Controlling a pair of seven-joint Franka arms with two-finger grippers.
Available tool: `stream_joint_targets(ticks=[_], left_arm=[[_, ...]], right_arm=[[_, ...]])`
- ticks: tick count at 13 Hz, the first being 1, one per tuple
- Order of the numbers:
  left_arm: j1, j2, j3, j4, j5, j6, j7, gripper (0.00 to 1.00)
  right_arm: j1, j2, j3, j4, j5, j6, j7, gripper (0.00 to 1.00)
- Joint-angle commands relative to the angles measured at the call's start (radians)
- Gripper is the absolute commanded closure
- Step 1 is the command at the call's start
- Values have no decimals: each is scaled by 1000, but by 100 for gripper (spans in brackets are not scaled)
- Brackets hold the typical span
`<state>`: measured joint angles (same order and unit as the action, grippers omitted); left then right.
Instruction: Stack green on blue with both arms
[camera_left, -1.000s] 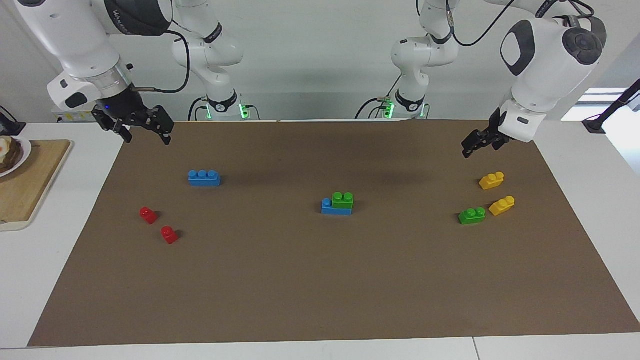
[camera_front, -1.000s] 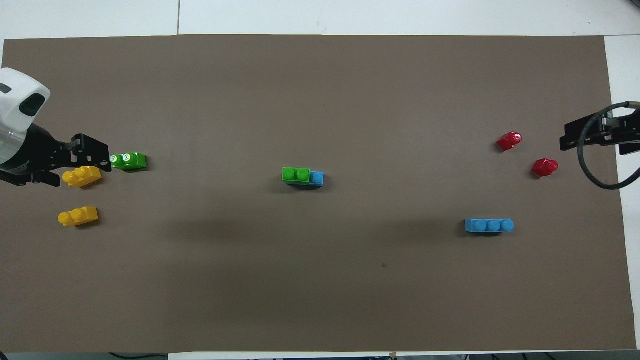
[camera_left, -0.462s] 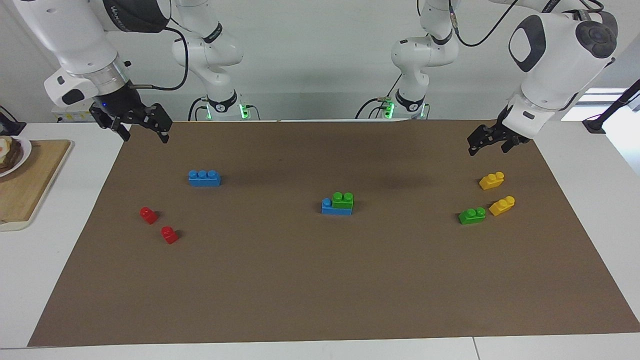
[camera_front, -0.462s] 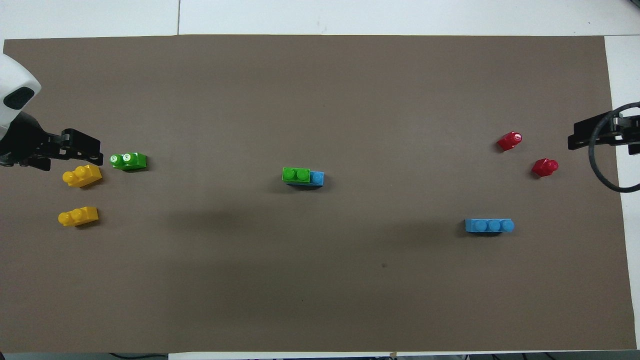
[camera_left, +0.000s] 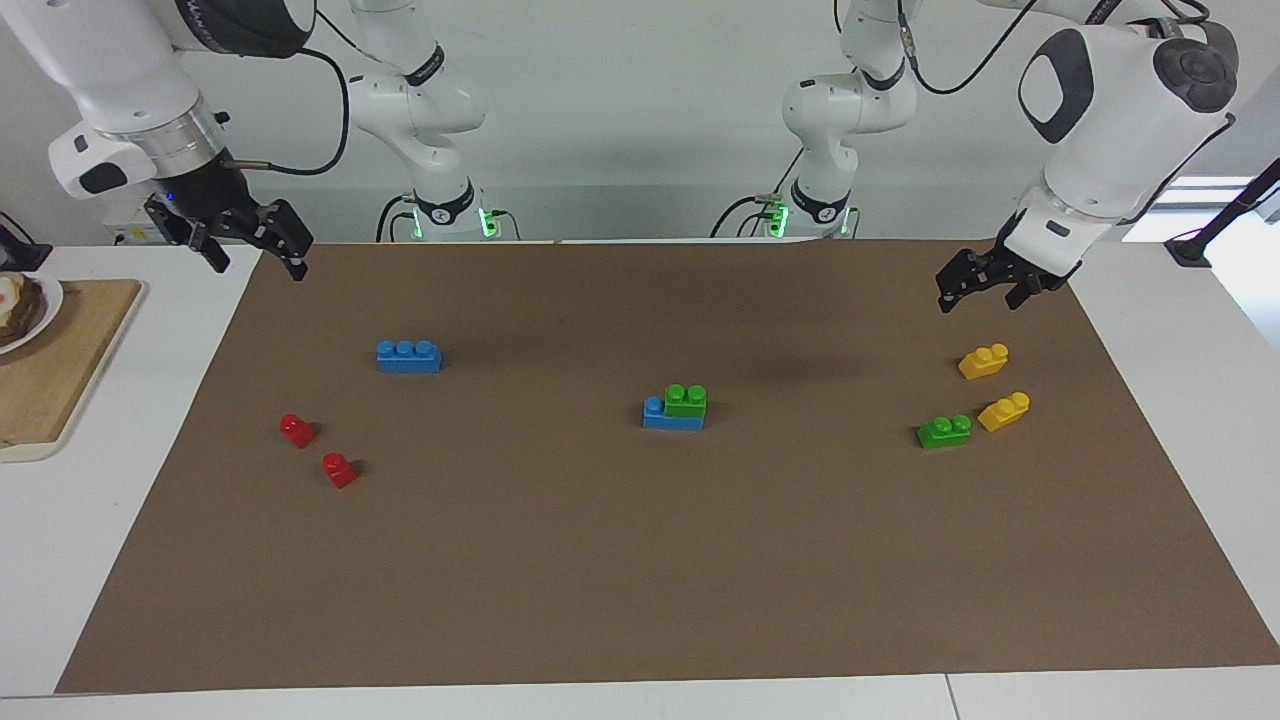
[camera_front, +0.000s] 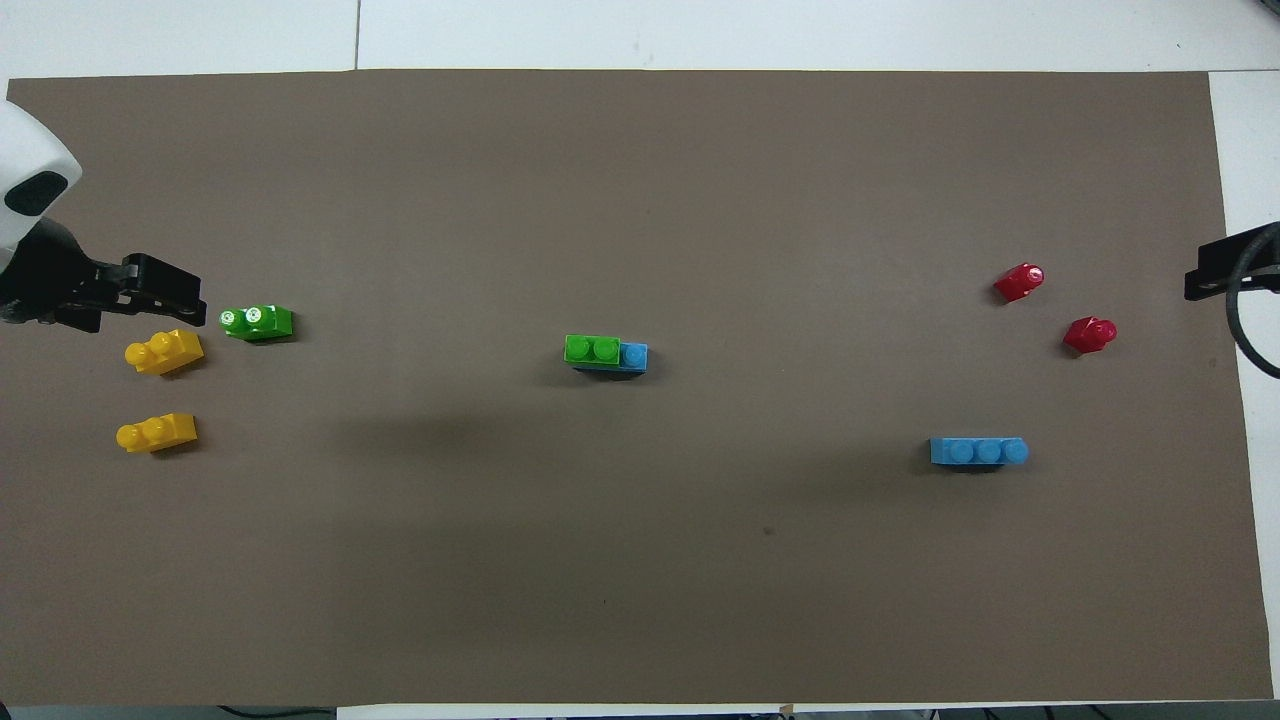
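At the middle of the brown mat, a green brick (camera_left: 686, 400) (camera_front: 592, 348) sits on one end of a blue brick (camera_left: 671, 417) (camera_front: 633, 355), leaving one blue stud bare. A second green brick (camera_left: 944, 431) (camera_front: 257, 321) lies toward the left arm's end, and a second blue brick (camera_left: 409, 356) (camera_front: 978, 451) lies toward the right arm's end. My left gripper (camera_left: 980, 295) (camera_front: 190, 295) hangs open and empty over the mat near the yellow bricks. Over the mat's side edge at the right arm's end, my right gripper (camera_left: 258, 262) (camera_front: 1205, 282) is raised, open and empty.
Two yellow bricks (camera_left: 983, 361) (camera_left: 1004, 411) lie beside the loose green brick. Two small red bricks (camera_left: 296, 430) (camera_left: 339, 469) lie farther from the robots than the loose blue brick. A wooden board (camera_left: 60, 370) with a plate sits off the mat at the right arm's end.
The right gripper has risen and drawn outward toward the mat's side edge. The left gripper has pulled back slightly toward the table's edge. No brick has moved.
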<state>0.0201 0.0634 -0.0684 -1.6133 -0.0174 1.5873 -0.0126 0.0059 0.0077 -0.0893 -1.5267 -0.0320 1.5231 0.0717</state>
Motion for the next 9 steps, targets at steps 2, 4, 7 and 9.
stream_joint_targets(ticks=[2, 4, 7, 9], left_arm=[[1, 10, -7, 13, 24, 23, 17, 0], [1, 9, -7, 13, 24, 23, 17, 0], [1, 9, -7, 13, 24, 23, 17, 0], [0, 13, -1, 26, 24, 4, 17, 0]], right_arm=[[-15, -26, 20, -29, -23, -11, -13, 1], [-15, -28, 23, -32, -22, -9, -10, 1], [-14, -29, 25, -36, -8, -8, -4, 1], [-14, -29, 26, -36, -8, -6, -4, 0]])
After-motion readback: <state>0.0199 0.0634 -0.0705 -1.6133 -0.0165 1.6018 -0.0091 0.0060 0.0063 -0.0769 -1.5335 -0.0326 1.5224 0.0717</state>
